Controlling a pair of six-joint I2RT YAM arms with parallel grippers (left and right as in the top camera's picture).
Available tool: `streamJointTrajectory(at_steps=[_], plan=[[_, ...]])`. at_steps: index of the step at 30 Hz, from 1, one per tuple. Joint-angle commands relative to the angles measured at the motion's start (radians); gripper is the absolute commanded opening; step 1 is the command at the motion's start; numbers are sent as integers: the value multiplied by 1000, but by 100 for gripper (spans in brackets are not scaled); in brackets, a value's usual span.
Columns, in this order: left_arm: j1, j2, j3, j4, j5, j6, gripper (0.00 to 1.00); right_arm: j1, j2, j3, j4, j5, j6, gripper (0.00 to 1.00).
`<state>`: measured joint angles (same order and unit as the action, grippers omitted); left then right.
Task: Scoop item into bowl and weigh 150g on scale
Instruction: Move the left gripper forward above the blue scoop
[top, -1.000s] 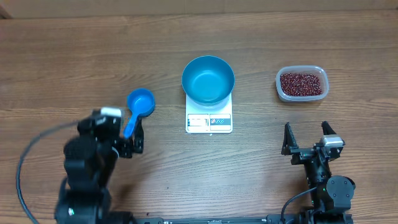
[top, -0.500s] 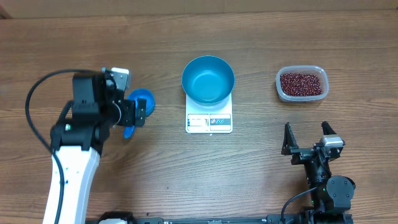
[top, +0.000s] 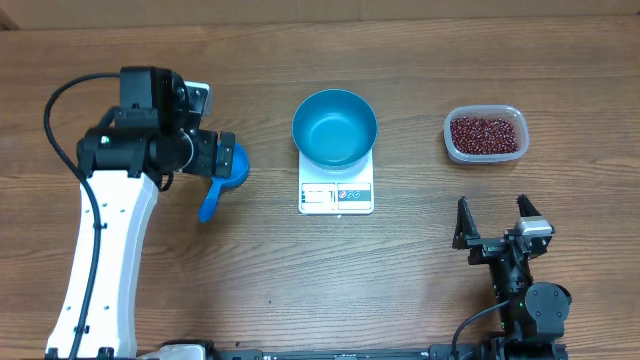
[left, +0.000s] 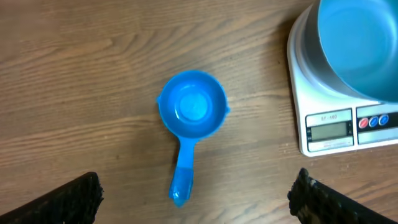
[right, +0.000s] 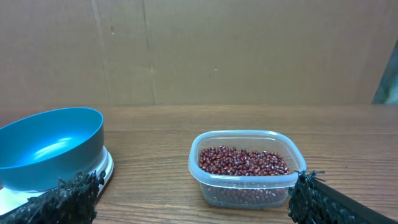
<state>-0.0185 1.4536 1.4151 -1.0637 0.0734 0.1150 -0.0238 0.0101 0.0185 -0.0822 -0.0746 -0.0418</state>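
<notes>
The deep blue bowl (top: 335, 128) stands empty on the white scale (top: 336, 197) at mid-table; both also show in the left wrist view, bowl (left: 360, 43) on scale (left: 336, 127). The item, dark red-brown beans (top: 485, 134), fills a clear tub (right: 245, 183) to the right. A small blue scoop (left: 191, 112) lies left of the scale, handle toward the near edge. My left gripper (top: 215, 157) hovers open over the scoop, holding nothing. My right gripper (top: 492, 222) rests open near the front edge, facing the beans (right: 242, 160).
A cardboard wall (right: 199, 50) closes off the far side of the wooden table (top: 420, 270). The left arm's black cable (top: 55, 110) loops out to the left.
My left arm has swung away from the front edge and now hangs above the scoop, partly hiding its cup from overhead. The right arm has not moved.
</notes>
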Motion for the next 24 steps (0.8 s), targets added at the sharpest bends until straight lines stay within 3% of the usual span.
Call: streamJointTrajectory(at_steps=[1, 6, 24], plan=[[7, 51, 92, -45, 5, 19, 100, 0, -7, -11, 5, -6, -12, 100], [7, 125, 188, -111, 5, 20, 100, 0, -7, -11, 5, -6, -12, 100], [7, 149, 192, -94, 4, 19, 100, 0, -7, -11, 5, -6, -12, 100]])
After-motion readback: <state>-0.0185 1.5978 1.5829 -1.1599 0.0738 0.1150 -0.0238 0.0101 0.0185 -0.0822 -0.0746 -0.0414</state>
